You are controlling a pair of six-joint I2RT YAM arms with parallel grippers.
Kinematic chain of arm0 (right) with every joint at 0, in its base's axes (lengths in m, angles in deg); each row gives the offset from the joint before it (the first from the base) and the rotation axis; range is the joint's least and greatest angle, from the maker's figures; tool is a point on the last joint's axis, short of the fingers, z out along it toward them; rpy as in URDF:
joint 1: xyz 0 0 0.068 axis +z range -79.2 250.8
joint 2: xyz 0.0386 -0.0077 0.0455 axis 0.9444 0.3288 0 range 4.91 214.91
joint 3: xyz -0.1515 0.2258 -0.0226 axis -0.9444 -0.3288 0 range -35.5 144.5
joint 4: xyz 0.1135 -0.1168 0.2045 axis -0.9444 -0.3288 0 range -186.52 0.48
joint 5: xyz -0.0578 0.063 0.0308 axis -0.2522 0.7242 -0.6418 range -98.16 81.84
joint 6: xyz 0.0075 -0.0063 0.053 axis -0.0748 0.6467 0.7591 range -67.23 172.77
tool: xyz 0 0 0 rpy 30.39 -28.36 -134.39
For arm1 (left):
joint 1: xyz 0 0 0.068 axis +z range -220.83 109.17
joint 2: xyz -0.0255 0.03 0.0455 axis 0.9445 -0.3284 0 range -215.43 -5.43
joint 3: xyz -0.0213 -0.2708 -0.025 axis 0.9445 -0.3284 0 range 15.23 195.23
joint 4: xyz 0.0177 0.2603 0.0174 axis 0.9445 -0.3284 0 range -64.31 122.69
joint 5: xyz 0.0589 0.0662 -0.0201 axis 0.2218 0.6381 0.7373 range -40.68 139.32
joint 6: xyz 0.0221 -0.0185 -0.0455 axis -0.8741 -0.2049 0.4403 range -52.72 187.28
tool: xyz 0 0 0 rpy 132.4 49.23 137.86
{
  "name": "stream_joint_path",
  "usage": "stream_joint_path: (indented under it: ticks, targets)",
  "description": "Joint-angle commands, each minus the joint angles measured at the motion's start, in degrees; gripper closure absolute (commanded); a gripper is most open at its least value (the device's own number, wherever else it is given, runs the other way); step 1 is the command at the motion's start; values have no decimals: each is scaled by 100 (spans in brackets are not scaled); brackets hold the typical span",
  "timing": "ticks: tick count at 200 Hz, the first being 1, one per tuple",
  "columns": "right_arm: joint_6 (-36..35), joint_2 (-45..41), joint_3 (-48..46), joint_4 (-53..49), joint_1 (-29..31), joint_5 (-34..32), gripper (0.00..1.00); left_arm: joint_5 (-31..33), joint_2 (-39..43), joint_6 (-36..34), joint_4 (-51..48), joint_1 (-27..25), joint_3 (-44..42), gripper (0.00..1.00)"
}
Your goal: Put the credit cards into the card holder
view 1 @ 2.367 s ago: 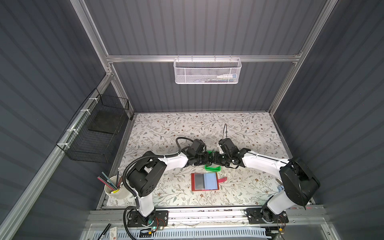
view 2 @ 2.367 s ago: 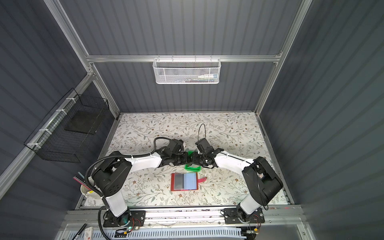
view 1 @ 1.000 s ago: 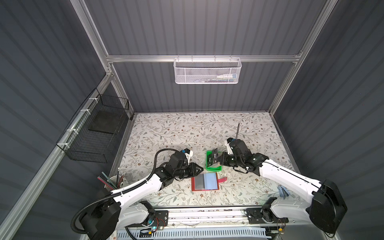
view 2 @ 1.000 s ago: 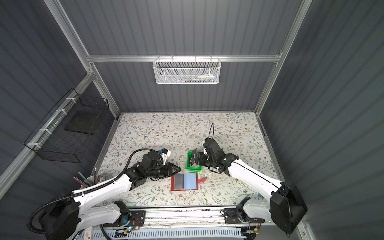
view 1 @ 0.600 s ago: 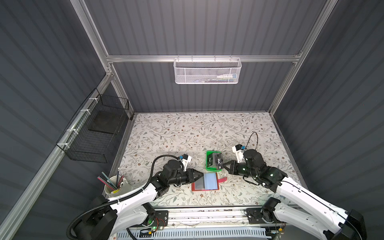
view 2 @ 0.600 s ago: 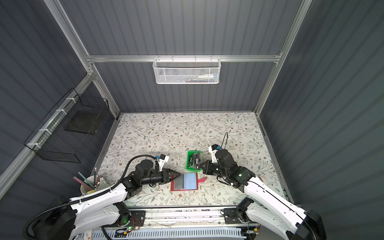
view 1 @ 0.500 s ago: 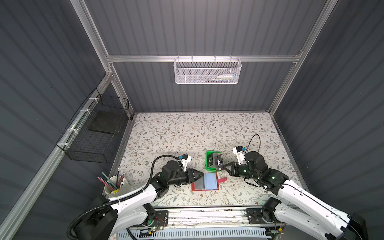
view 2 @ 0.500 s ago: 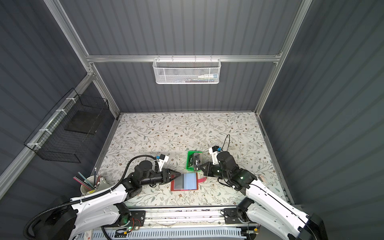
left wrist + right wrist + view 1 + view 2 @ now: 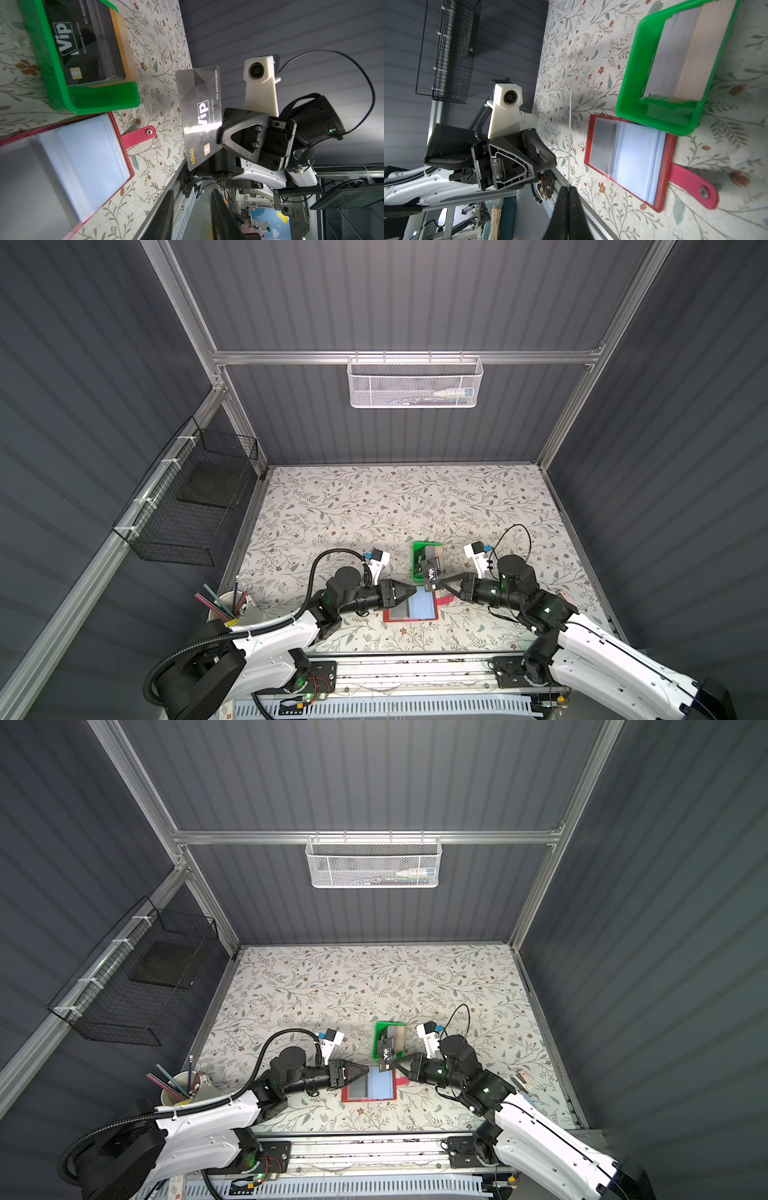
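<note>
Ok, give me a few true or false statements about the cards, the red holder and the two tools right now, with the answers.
1. The right tool is gripping a black Vip card. True.
2. The card holder is snapped shut. False: it lies open on the table, with its clear sleeves showing.
3. The green tray is empty. False: it holds a stack of cards.
4. The left tool holds nothing. True: its jaws are apart with nothing between them.
5. The gripped card is tucked into a sleeve. False: it is in the air, clear of the card holder.
</note>
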Motion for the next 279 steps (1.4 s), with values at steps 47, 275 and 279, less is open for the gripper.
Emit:
stream_joint_path:
  ticks: [47, 275, 279]
  targets:
    - [437, -68, -366, 920, 117, 276, 100, 180, -191, 108, 565, -178, -70, 69]
    - [705, 68, -553, 1383, 392, 131, 100, 400, -350, 534, 1321, -273, -215, 75]
    - [720, 45, -575, 1393, 392, 135, 100, 418, -342, 535, 1322, -277, -219, 75]
